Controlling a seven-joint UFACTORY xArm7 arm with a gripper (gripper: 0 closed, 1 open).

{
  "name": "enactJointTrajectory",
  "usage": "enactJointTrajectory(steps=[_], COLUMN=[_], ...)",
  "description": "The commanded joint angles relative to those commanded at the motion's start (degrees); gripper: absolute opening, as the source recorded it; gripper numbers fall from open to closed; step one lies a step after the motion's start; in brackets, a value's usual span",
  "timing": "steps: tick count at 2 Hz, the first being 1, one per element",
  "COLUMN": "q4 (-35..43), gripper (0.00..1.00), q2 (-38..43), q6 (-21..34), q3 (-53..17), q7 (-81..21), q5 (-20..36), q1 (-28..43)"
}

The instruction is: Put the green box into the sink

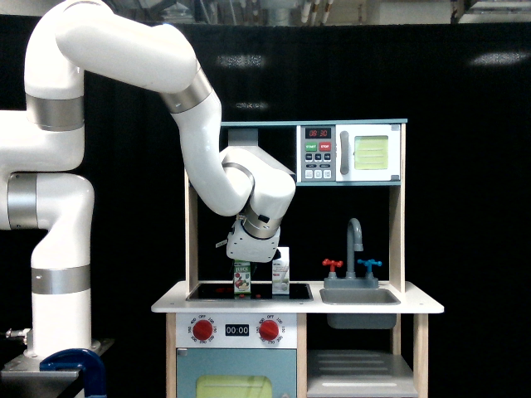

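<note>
Two small cartons stand upright on the black stovetop [249, 291], which serves as landmark. On its side nearer the exterior view's left is the green box [241, 279], a gable-topped juice carton with a pale label band and a red fruit picture. Just beside it, toward the sink, stands a white carton [281, 271] of similar size. Glossy white plastic and brushed silver rings make up the rounded arm [199, 141], whose wrist bends down over the stovetop. The hand [242, 264] sits right at the top of the green box; whether its fingers are apart or closed on the carton cannot be told. Beyond the stovetop, toward the exterior view's right, the sink [359, 296] is a rectangular grey basin sunk into the white table [170, 303], with a curved grey faucet [355, 240]; its inside is hidden.
</note>
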Motion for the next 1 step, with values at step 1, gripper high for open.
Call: enactJointTrajectory(steps=[1], q4=[-0.09], gripper=[0.00], q2=[-2.11], q6=[-1.89], q3=[-1.03], q7=[1.61], q5=[-2.07], q1=[1.62])
